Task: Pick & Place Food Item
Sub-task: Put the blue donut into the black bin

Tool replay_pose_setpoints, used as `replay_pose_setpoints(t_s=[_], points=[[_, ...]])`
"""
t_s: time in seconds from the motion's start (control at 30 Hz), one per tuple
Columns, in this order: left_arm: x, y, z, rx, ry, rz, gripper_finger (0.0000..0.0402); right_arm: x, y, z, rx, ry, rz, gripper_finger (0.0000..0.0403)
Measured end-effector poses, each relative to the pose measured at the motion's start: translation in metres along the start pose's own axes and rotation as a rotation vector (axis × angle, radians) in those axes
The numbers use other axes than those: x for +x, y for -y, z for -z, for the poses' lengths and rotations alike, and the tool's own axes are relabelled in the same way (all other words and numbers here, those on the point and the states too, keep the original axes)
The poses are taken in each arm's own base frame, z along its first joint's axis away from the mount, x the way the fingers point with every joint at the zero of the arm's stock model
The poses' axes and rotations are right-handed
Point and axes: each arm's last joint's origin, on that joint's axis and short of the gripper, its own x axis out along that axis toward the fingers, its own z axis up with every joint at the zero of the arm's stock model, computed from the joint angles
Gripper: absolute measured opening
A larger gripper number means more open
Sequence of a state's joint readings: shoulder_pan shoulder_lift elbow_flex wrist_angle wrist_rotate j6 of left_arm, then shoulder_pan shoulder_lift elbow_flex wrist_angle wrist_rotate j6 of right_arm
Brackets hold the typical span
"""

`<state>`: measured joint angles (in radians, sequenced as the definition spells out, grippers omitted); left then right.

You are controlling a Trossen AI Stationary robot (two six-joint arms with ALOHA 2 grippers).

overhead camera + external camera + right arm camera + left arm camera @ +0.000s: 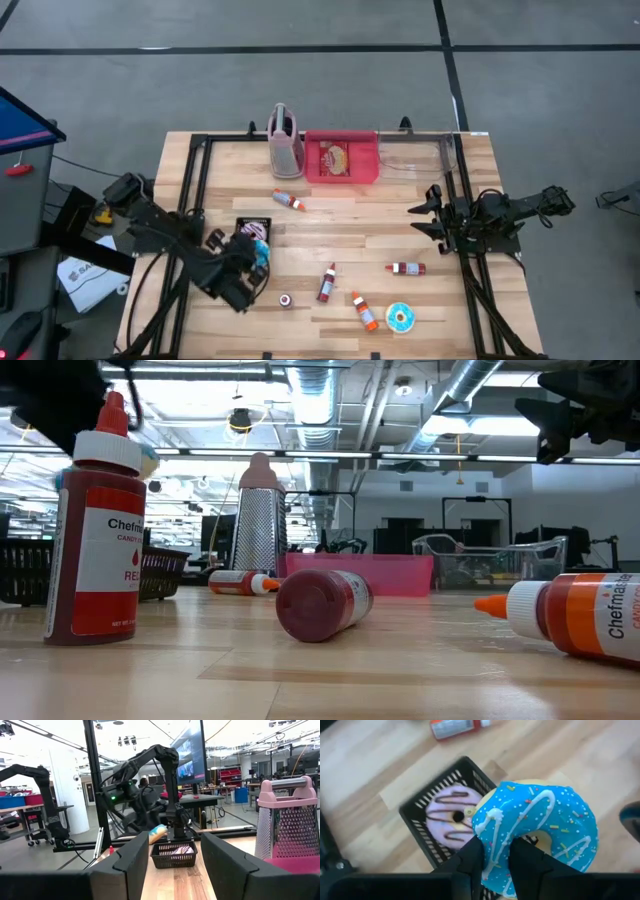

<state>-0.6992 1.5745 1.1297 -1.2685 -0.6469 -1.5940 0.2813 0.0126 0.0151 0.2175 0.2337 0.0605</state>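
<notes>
A pale wooden table (340, 225) with a black frame stands on a grey concrete floor, with a wide workshop of racks and ducts behind it. The blue-iced doughnut (535, 827), striped white and dotted with sprinkles, hangs just above the small black basket (427, 812) at the table's left side, gripped by the left gripper (495, 857), whose two dark fingers are pinched on the doughnut's rim. In the basket lies a pink-iced doughnut (452, 815) with brown stripes. Around it the table is scattered with food-colouring bottles: one orange-capped bottle (289, 200) beyond the basket, a red bottle (327, 283) lying near the middle, another orange bottle (364, 311) beside a teal-iced doughnut (401, 318), and a red bottle (407, 268) further right. At the far edge stand a pink-handled grater (284, 141), a red bin (341, 158) and a clear bin (415, 155). The right gripper (424, 217) waits at the right side, raised off the table, fingers parted and holding nothing.
</notes>
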Motion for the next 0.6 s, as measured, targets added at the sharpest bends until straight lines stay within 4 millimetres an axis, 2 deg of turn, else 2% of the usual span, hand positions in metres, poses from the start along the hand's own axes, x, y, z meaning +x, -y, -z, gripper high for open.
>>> replay_pose_setpoints(t_s=[0.2,0.43,0.6], points=[[0.017,-0.007,-0.018,-0.026,-0.022,-0.096,0.0076,0.000,0.000,0.002,-0.004,-0.020,0.001,0.0175],[0.046,-0.022,-0.006,-0.019,-0.099,-0.202,0.0076,0.000,0.000,0.002,-0.003,-0.023,0.001,0.0175],[0.058,-0.033,-0.003,-0.052,-0.091,-0.226,0.0076,0.000,0.000,0.002,0.000,-0.021,0.001,0.0175]])
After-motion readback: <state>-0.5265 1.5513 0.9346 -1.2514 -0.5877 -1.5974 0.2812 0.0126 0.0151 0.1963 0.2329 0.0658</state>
